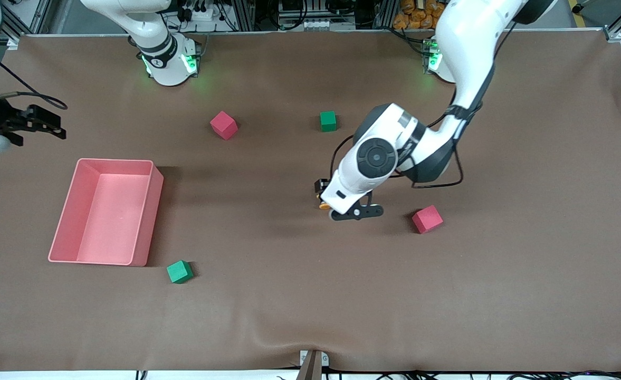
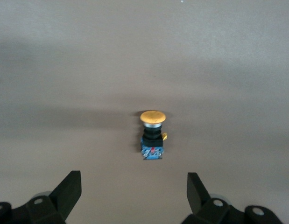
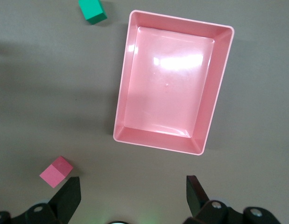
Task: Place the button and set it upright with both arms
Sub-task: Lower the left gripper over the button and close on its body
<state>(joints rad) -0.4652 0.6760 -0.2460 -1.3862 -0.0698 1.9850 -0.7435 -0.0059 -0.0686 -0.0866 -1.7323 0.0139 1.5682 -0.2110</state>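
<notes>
The button [image 2: 152, 134] lies on its side on the tabletop [image 1: 289, 295] near mid-table, long axis pointing away from the left pincer [image 2: 134, 193]. That pincer hangs well above it, fingers wide apart and empty. The right pincer [image 3: 133, 193] waits over the pink tray [image 3: 218, 88], open, holding nothing.

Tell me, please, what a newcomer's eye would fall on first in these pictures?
Probably the left gripper well above the table's middle, fingers open, with the tiny orange-capped button lying on the mat under it. Next comes the pink tray toward the right arm's end, where the right gripper waits open.
</notes>
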